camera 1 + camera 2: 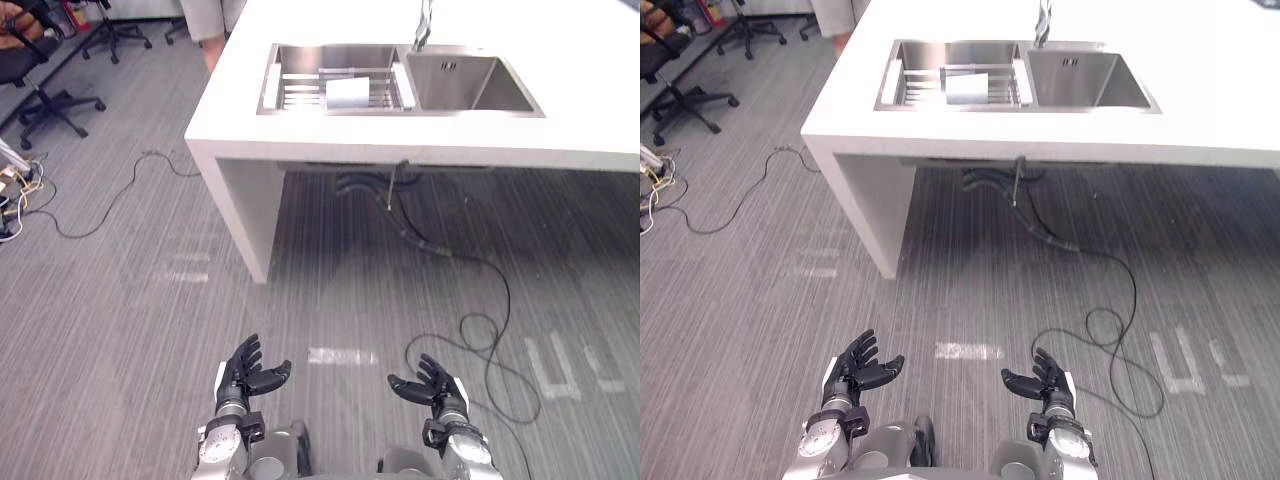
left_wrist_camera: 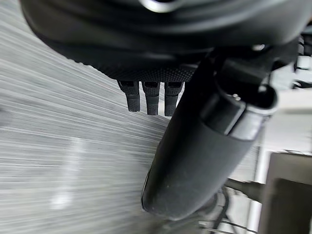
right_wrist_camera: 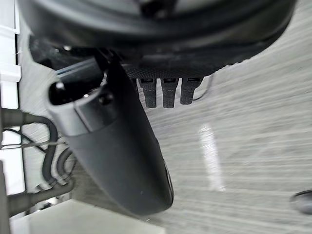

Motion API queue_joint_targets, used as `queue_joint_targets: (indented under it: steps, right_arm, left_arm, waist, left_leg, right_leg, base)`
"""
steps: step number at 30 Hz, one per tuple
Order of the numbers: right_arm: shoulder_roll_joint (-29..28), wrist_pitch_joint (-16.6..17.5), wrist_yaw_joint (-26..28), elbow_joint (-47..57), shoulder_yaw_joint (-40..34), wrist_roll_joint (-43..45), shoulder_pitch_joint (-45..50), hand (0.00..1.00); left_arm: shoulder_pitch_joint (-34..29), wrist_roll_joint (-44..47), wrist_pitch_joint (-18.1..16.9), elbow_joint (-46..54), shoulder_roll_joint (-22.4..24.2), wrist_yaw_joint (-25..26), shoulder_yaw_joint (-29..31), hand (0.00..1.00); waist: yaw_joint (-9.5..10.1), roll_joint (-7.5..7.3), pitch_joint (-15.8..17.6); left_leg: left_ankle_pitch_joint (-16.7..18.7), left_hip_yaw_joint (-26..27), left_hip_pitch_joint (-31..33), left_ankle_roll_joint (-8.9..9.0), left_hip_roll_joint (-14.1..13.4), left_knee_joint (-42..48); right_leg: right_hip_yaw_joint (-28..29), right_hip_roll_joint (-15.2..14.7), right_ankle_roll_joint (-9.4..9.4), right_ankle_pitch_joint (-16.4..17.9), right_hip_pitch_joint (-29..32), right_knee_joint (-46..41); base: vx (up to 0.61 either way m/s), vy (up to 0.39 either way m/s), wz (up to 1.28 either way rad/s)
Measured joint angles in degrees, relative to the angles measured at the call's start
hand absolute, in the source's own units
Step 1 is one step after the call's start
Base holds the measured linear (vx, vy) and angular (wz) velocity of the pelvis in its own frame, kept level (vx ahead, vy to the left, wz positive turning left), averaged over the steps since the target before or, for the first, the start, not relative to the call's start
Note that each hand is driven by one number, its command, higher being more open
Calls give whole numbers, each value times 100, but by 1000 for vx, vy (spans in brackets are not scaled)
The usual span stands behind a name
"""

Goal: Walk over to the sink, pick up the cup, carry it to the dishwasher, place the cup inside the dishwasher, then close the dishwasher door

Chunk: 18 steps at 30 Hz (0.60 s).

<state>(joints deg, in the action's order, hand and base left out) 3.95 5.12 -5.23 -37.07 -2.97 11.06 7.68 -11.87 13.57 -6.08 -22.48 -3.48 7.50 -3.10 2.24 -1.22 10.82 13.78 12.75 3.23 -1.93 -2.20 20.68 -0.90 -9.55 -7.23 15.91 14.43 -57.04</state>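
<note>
A pale cup [image 1: 347, 92] lies on a wire rack in the left basin of a steel double sink [image 1: 470, 82], set in a white counter [image 1: 400, 140] some way ahead. A tap [image 1: 424, 25] rises behind the sink. My left hand [image 1: 245, 372] and right hand [image 1: 434, 385] hang low over the grey floor, well short of the counter. Both are open with fingers spread and nothing in them. The left thumb [image 2: 195, 146] and the right thumb [image 3: 122, 146] stand free in the wrist views.
Under the counter hang dark hoses [image 1: 370, 185], and a black cable [image 1: 490, 300] trails across the floor at the right. Office chairs [image 1: 45, 85] and loose wires [image 1: 20, 190] stand at the left. A person [image 1: 210, 25] stands at the counter's far left corner.
</note>
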Motion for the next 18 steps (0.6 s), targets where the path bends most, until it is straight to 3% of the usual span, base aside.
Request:
queue_joint_targets:
  steps: [2, 3, 4, 5, 6, 7, 10, 11, 14, 16, 18]
  right_arm:
    - [-6, 2, 35, 190, -4, 0, -52, 90]
    - [-10, 3, 41, 202, -3, 0, -64, 90]
    - [-13, 10, 44, 191, -2, 0, -75, 90]
    - [9, 13, 43, 135, 0, 2, -50, 90]
    - [74, 11, 33, 31, -7, 2, -55, 90]
    - [134, -2, 13, -64, -19, 1, -121, 90]
    - [211, -1, -48, -52, -130, -1, -155, 90]
    - [209, -1, -68, 7, -118, -1, -26, 90]
    - [185, 50, -98, 444, -44, -1, 323, 90]
    - [138, 101, -118, 696, 9, -2, 468, 90]
    - [133, 109, -129, 722, 27, -11, 469, 90]
  left_arm:
    - [172, 4, -13, 163, 33, -2, 4, 90]
    - [214, 14, -27, 167, 32, 0, 4, 90]
    - [266, 38, -37, 163, 34, -2, 37, 90]
    - [284, 100, -42, 101, 4, 0, 57, 90]
    - [319, 108, -31, 4, 66, 24, 66, 90]
    - [330, 105, -27, -7, 142, 22, 41, 90]
    - [321, 105, 3, 455, 303, 15, -41, 90]
    - [266, 106, 27, 867, 346, 16, -142, 90]
    - [6, 155, -48, 2182, 463, 88, -317, 90]
    - [-45, 222, -298, 3341, 473, 155, -459, 90]
    - [-37, 223, -585, 4083, 472, 175, -492, 90]
  waist:
    - [-58, 5, -2]
    - [-63, 4, -3]
    - [-68, -11, -4]
    - [-92, -63, -33]
    - [-118, 66, -59]
    - [-128, 160, -102]
    - [-197, 184, -74]
    - [-191, 233, -36]
    - [-37, 286, 3]
    - [3, 314, -10]
    - [31, 397, -62]
  left_leg:
    - [141, -179, -206, 188, -139, -91]
    - [186, -218, -261, 260, -193, -89]
    - [313, -300, -391, 425, -291, -78]
    - [485, -416, -532, 640, -313, -54]
    - [512, -503, -575, 679, -438, -54]
    - [387, -554, -606, 673, -541, -190]
    - [122, -625, -652, 705, -735, -2]
    - [65, -697, -452, 753, -930, 803]
    - [-602, -746, 232, 704, -1292, 2701]
    - [-333, -652, 727, 626, -1378, 3308]
    - [33, -421, 1093, 473, -1322, 3132]
  right_leg:
    - [-354, 75, 335, 197, 645, 691]
    - [-401, 107, 333, 194, 744, 1014]
    - [-385, 190, 360, 26, 818, 1812]
    - [-346, 235, 457, -774, 724, 2436]
    - [-489, 317, 515, -734, 603, 2449]
    - [-562, 427, 631, -656, 575, 2415]
    - [-817, 526, 767, -419, 251, 2548]
    - [-985, 639, 807, -393, -159, 2828]
    - [-1045, 830, 885, -326, -842, 3291]
    - [-1038, 835, 919, -131, -1138, 3418]
    - [-1000, 761, 813, -21, -1252, 3422]
  base:
    - [376, -166, 34]
    - [386, -229, 31]
    - [502, -332, 29]
    - [427, -288, 32]
    - [425, -268, 24]
    - [373, -216, 14]
    - [378, -238, 27]
    - [301, -222, 49]
    - [173, -94, 8]
    - [168, 14, 0]
    - [188, 104, -1]
